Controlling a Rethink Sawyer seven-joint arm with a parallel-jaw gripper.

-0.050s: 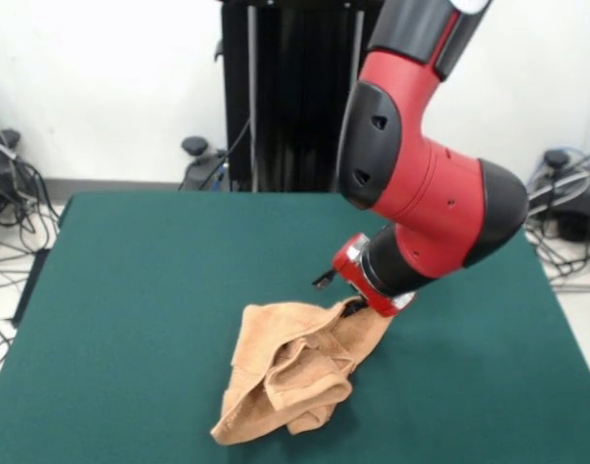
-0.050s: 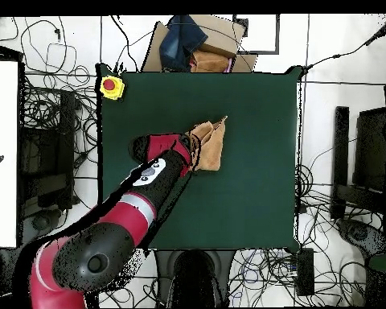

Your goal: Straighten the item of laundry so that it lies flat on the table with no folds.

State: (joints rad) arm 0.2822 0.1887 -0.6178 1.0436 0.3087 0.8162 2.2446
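Observation:
The item of laundry (image 1: 290, 372), a light orange-tan towel, lies crumpled in thick folds on the green table (image 1: 131, 290), near its front edge in the front view. Its far right corner is drawn up to my gripper (image 1: 356, 309), which is pressed into the cloth and is open at that corner. One of the gripper's tips is in the fabric; the other is clear of it. From overhead, the towel (image 2: 210, 145) is a narrow bunched strip near the middle of the table (image 2: 252, 185). The gripper (image 2: 195, 149) meets its left edge.
A yellow box with a red button (image 2: 110, 86) sits on one table corner. A cardboard sheet with bundled clothes (image 2: 192, 44) lies just beyond the table's edge. Cables cover the floor around the table.

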